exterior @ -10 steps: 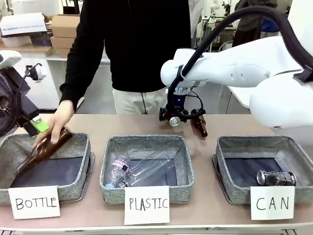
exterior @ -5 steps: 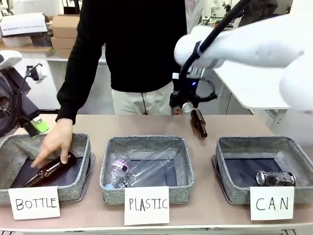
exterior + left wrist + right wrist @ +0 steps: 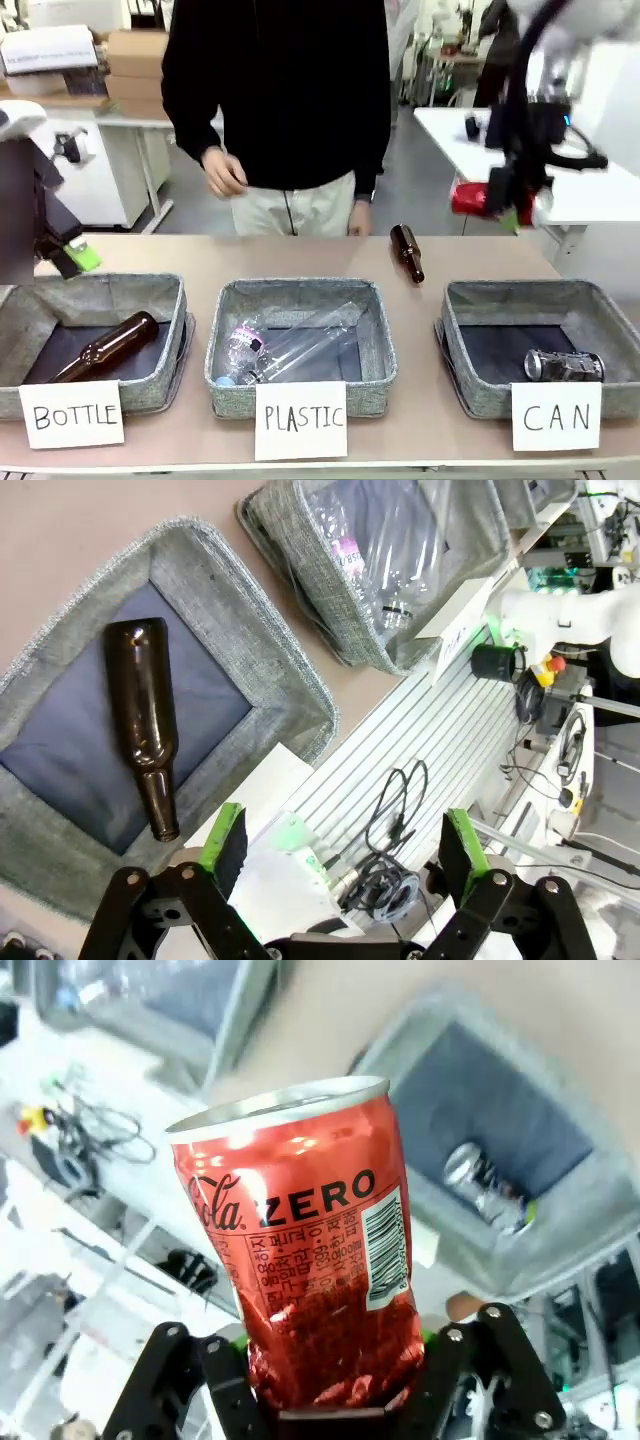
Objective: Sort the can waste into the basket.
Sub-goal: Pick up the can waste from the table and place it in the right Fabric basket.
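The right gripper is clamped on the red can, its fingers pinching the lower side wall with the silver top pointing away past the fingertips. The wall between the fingers looks creased. That fits a thin, empty can: very light, smooth and slick, and quick to buckle under a firm squeeze. The body gives; the rims at top and bottom are stiffer. A hold low on the body, close to the bottom rim, is probably the safest, and dropping it should do no harm.

Beyond the fingertips and off to one side lies the CAN basket, with the grey can already on its dark floor. In the front view the gripper and red can hang high above the table, behind the basket's far wall, not yet over it.

The left gripper stands wide apart with nothing between its green pads. Past them and to one side is the bottle basket with a brown bottle lying in it, and farther out the plastic basket.

Farther across the table a loose bottle lies below and beside the right fingers. Behind it a person stands, hands off the table.
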Controlling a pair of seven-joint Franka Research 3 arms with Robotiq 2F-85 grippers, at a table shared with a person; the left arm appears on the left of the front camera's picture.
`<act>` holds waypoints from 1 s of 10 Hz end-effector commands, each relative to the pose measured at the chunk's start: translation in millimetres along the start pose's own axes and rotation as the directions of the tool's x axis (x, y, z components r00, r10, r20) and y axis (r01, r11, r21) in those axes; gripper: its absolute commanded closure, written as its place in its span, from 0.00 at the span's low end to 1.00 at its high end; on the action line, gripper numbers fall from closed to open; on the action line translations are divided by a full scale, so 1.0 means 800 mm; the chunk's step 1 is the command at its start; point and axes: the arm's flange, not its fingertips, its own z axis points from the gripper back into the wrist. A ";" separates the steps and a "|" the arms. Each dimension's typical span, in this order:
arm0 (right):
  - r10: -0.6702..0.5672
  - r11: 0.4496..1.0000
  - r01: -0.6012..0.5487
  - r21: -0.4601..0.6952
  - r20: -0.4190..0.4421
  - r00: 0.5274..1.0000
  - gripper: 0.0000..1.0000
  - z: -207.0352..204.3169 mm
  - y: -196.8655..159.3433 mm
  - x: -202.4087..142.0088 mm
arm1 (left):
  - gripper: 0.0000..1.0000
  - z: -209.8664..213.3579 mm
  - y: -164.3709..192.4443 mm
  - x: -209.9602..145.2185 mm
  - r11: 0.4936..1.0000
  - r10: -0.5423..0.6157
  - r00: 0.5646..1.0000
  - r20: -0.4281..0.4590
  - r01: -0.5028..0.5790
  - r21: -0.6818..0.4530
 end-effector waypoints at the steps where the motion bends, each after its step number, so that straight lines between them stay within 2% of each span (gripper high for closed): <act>1: -0.013 1.000 0.013 -0.011 0.047 0.999 1.00 -0.061 -0.002 -0.051 | 0.00 -0.001 0.003 -0.002 1.000 -0.008 1.000 -0.001 0.008 0.004; 2: -0.093 0.995 0.092 0.029 0.057 0.994 1.00 -0.082 -0.005 -0.068 | 0.00 -0.001 0.003 -0.002 1.000 -0.008 1.000 -0.001 0.008 0.004; 4: -0.194 0.980 0.189 0.066 0.066 0.979 1.00 -0.100 -0.010 -0.074 | 0.00 -0.001 0.003 -0.002 1.000 -0.008 1.000 -0.001 0.008 0.004; 5: -0.188 0.981 0.182 0.065 0.087 0.978 1.00 -0.101 -0.011 -0.074 | 0.00 -0.001 0.003 -0.002 1.000 -0.008 1.000 -0.001 0.008 0.004; 7: -0.258 0.965 0.251 0.074 0.128 0.957 1.00 -0.099 -0.020 -0.076 | 0.00 -0.001 0.003 -0.002 1.000 -0.008 1.000 -0.001 0.008 0.004; 10: -0.382 0.924 0.370 0.094 0.195 0.904 1.00 -0.103 -0.037 -0.080 | 0.00 -0.001 0.003 -0.002 1.000 -0.008 1.000 -0.001 0.008 0.004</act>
